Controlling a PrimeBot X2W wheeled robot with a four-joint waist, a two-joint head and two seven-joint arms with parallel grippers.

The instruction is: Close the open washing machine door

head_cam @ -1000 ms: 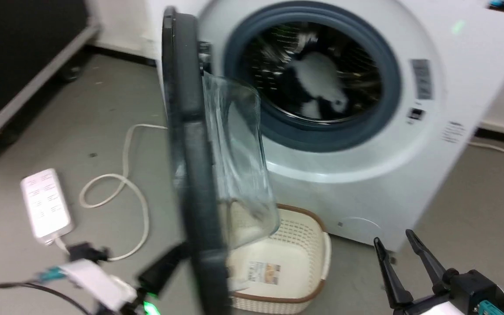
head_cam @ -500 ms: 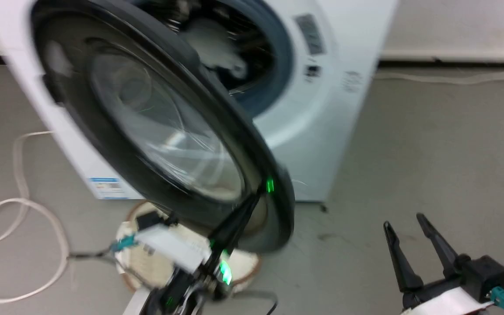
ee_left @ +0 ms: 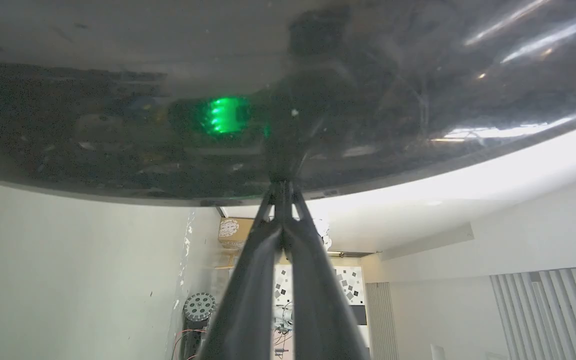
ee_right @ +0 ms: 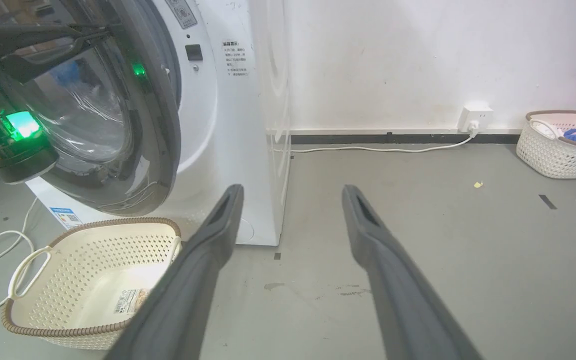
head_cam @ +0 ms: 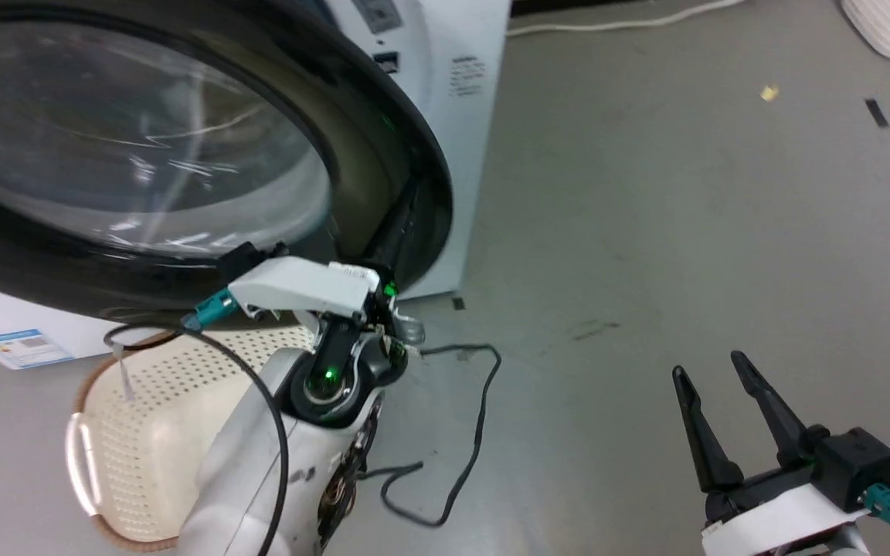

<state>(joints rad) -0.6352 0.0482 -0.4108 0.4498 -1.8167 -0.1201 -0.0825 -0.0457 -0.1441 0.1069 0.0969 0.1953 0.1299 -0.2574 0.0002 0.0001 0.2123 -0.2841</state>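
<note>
The washing machine door (head_cam: 144,147), with its glossy black rim and clear glass centre, stands a little ajar from the white washing machine (head_cam: 453,93). In the right wrist view a narrow gap shows between the door (ee_right: 118,125) and the machine's front (ee_right: 233,100). My left gripper (head_cam: 410,199) is shut, holding nothing, and its tips press against the outer face of the black rim. The left wrist view shows the closed fingertips (ee_left: 281,184) touching the rim (ee_left: 118,125). My right gripper (head_cam: 711,371) hangs open and empty over the floor, well to the right of the machine.
A cream perforated basket (head_cam: 144,432) sits on the floor below the door, beside my left forearm. A loose black cable (head_cam: 476,417) hangs from my left arm. A second basket with clothes (ee_right: 563,145) stands by the far wall, and a white cord (ee_right: 378,148) runs to a wall socket.
The head camera has swung a long way. The door has gone from wide open, edge-on, to nearly against the machine, with my shut left gripper on its rim. The right gripper stays open.
</note>
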